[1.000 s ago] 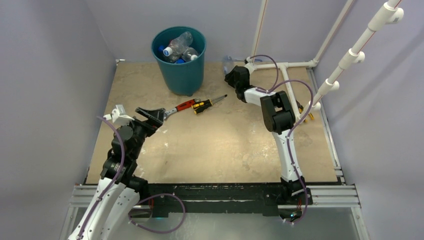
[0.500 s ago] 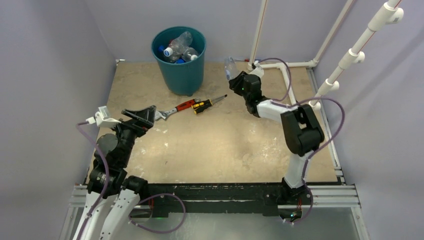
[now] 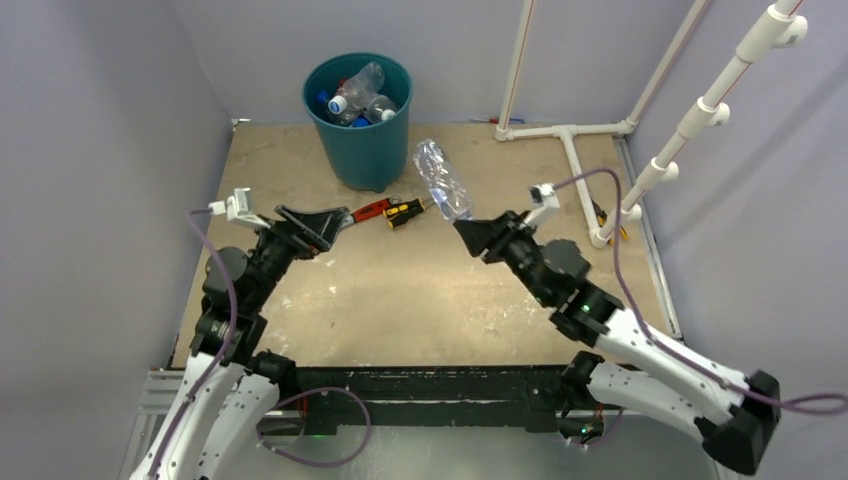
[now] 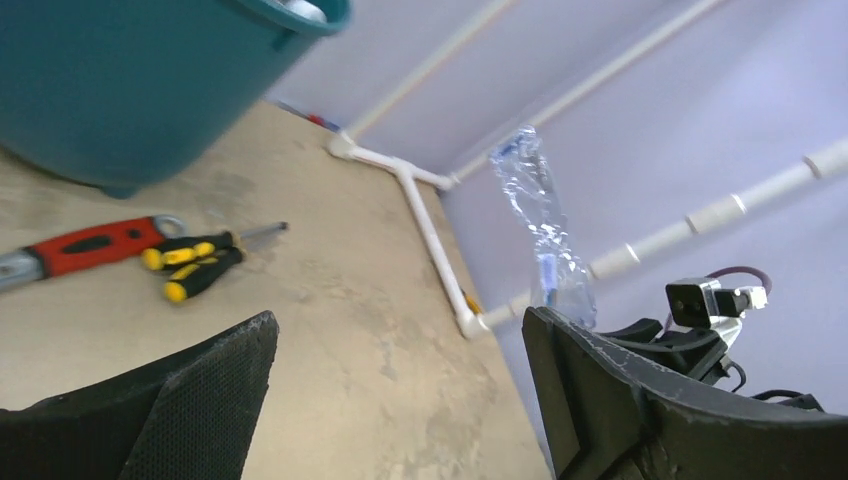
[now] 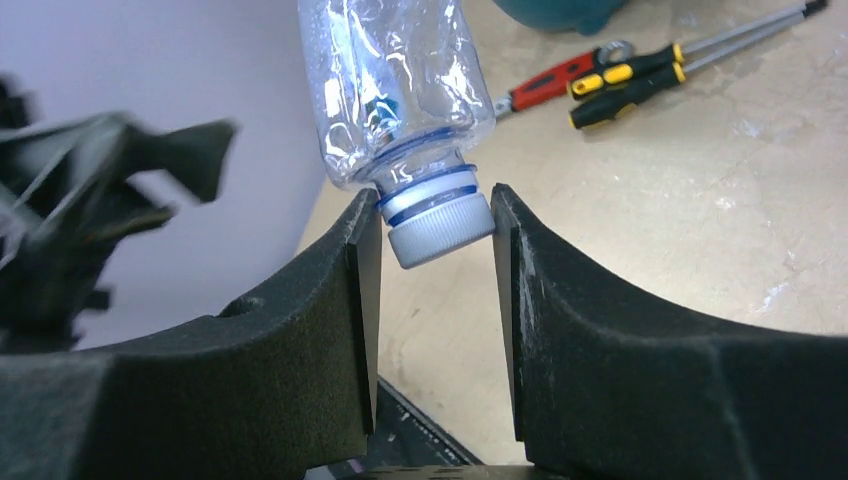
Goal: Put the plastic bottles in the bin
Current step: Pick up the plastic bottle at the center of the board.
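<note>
The teal bin (image 3: 365, 150), part full, stands beyond and left of my right pincer (image 3: 466, 228), which pinches a clear bottle (image 3: 444, 180) by its white cap (image 5: 440, 225); I should lift it clear over the rim before releasing, my left pincer (image 3: 318, 226) gaping empty.

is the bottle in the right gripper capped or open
Capped. The right wrist view shows a white cap on the neck of the bottle, pinched between the fingers of the right gripper.
</note>
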`<action>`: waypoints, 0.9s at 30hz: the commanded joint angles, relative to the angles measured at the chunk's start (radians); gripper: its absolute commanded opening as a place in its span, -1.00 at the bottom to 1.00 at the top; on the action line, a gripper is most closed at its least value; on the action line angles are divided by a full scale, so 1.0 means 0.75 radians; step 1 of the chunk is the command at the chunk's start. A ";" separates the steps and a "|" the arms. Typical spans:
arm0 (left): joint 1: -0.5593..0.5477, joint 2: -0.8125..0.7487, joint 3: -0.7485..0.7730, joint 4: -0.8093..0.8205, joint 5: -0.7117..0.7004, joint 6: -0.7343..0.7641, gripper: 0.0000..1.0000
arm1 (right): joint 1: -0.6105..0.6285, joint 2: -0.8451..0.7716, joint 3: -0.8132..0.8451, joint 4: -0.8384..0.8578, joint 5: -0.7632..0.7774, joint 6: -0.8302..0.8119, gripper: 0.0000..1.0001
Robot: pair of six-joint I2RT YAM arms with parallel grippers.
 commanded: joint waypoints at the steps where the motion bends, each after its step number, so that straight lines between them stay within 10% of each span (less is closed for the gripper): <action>1: -0.012 0.203 0.010 0.398 0.408 -0.110 0.87 | 0.011 -0.379 -0.160 -0.086 -0.168 -0.095 -1.00; 6: -0.057 0.294 0.057 0.624 0.563 -0.079 0.98 | 0.011 -0.604 -0.200 -0.150 -0.383 -0.166 -1.00; 18: -0.072 0.334 0.547 0.161 0.469 0.692 0.83 | 0.011 -0.364 0.141 -0.600 -0.492 -0.280 -1.00; 27: -0.135 0.367 0.563 -0.132 0.821 1.036 0.91 | 0.011 -0.168 0.368 -0.925 -0.460 -0.447 -1.00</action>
